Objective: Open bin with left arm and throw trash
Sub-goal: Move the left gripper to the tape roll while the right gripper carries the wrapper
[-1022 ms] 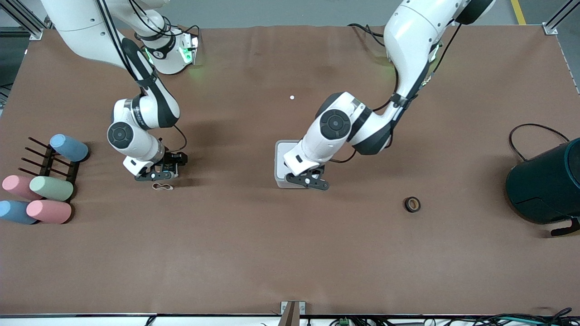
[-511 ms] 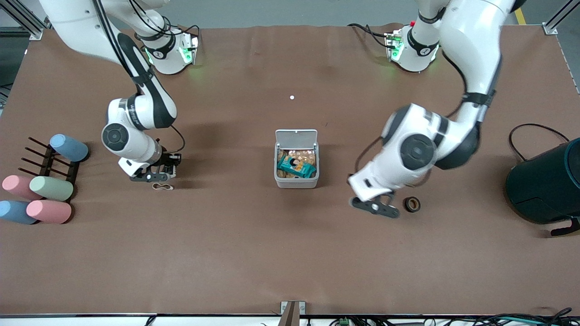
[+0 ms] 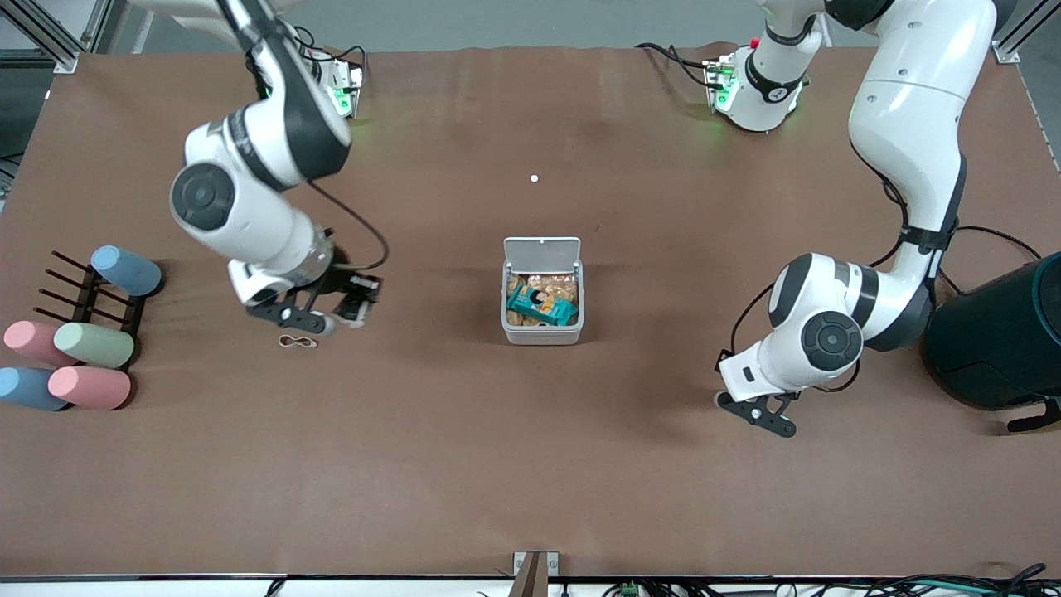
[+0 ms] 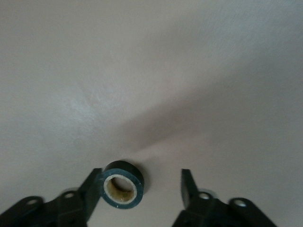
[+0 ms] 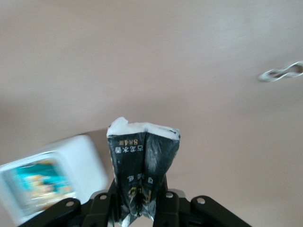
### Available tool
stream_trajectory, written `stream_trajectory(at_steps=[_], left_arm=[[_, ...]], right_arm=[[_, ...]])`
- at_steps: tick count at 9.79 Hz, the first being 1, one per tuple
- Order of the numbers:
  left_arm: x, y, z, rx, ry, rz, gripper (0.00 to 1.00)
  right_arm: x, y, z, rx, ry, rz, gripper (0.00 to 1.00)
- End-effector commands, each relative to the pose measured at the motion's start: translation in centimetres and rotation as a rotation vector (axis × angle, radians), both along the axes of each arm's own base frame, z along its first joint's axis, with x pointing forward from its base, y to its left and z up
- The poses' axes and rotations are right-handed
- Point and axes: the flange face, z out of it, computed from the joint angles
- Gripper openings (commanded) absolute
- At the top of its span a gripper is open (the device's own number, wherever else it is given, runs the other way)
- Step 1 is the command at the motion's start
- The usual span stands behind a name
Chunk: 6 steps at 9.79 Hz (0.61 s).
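Right wrist view shows your right gripper (image 5: pixel 137 208) pinching the black packet (image 5: pixel 142 165); your left gripper (image 4: pixel 142 189) is open around the tape roll (image 4: pixel 122 184).

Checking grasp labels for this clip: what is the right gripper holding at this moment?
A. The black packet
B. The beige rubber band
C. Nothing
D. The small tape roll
A. In the right wrist view the black packet stands pinched in the right gripper; the rubber band lies on the table, and the tape roll sits between the open left gripper's fingers.
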Motion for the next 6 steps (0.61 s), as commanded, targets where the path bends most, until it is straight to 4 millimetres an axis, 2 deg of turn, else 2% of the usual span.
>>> stream_trajectory(at_steps=[1, 3, 5, 6], left_arm=[[-2.0, 1.3, -1.9, -0.013, -0.033, -0.021, 1.0], [-2.2, 3.7, -3.1, -0.024, -0.039, -0.022, 1.0], [-2.5, 4.1, -3.9, -0.03, -0.04, -0.019, 1.0], [-2.6, 4.5, -4.2, -0.03, -0.036, -0.015, 0.99]], right_arm=[[3.0, 5.6, 0.1, 0.059, 0.023, -0.192, 0.01], [2.0, 11.8, -2.8, 0.048, 0.06, -0.23, 0.01], [0.9, 16.2, -6.4, 0.049, 0.067, -0.25, 0.02], [0.3, 17.9, -7.5, 0.065, 0.051, -0.268, 0.02]])
